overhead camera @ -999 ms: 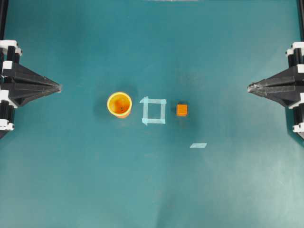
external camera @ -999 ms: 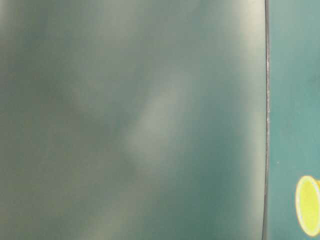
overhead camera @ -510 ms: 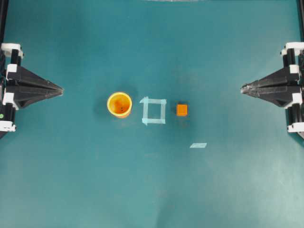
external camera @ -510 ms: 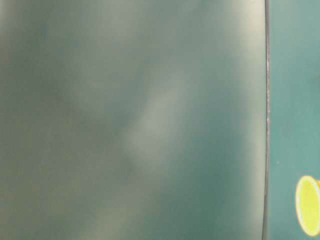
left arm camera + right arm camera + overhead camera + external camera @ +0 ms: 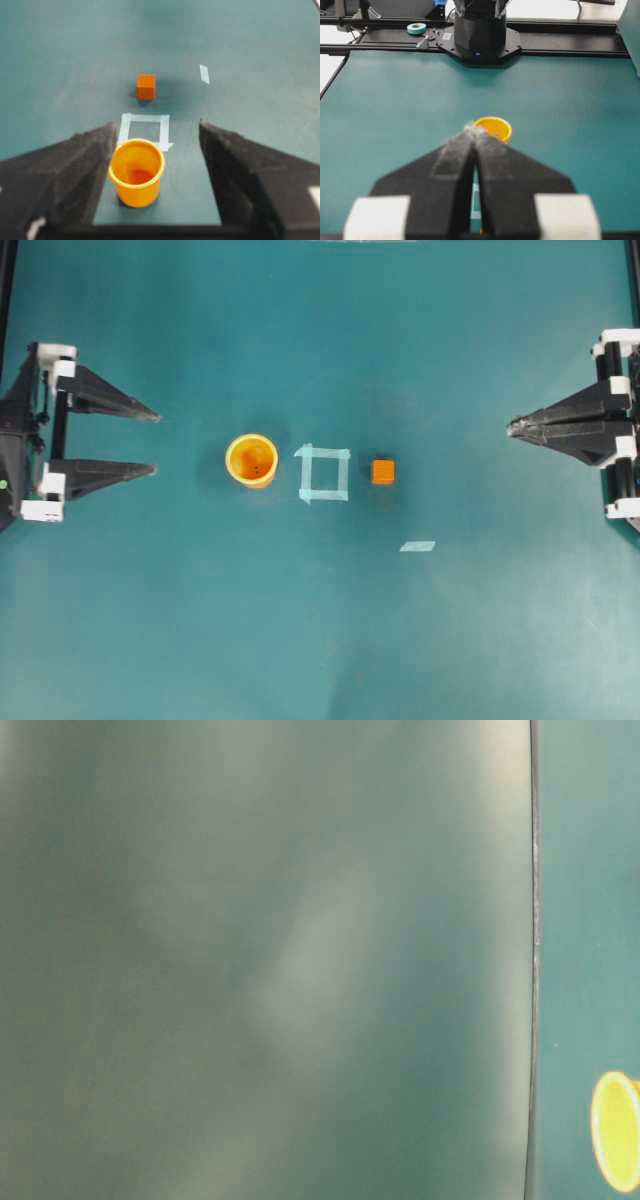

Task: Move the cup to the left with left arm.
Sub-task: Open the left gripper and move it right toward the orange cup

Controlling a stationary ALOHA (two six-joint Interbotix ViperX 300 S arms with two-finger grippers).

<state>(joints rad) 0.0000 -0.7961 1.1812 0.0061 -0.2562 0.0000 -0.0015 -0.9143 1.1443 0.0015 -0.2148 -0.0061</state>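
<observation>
The orange-yellow cup [image 5: 251, 460] stands upright on the teal mat, just left of a pale tape square [image 5: 323, 473]. My left gripper [image 5: 156, 443] is open at the left edge, its two black fingers spread wide and pointing at the cup, with a gap of bare mat between the tips and the cup. In the left wrist view the cup [image 5: 137, 172] sits between the fingers [image 5: 85, 160], nearer the left one, and the gripper [image 5: 156, 126] holds nothing. The right gripper [image 5: 510, 427] is shut at the right edge. From its wrist view the cup [image 5: 495, 127] shows beyond the closed tips [image 5: 471, 129].
A small orange cube [image 5: 383, 472] sits right of the tape square, and a loose tape strip [image 5: 417, 546] lies lower right. The table-level view is mostly a blurred grey-green surface, with the cup's rim [image 5: 615, 1132] at the lower right. The left arm's base [image 5: 480, 30] stands beyond the mat.
My left gripper has gone from shut to wide open and edged right toward the cup. The right gripper shifted slightly left early on, then stayed put. Cup and cube have not moved.
</observation>
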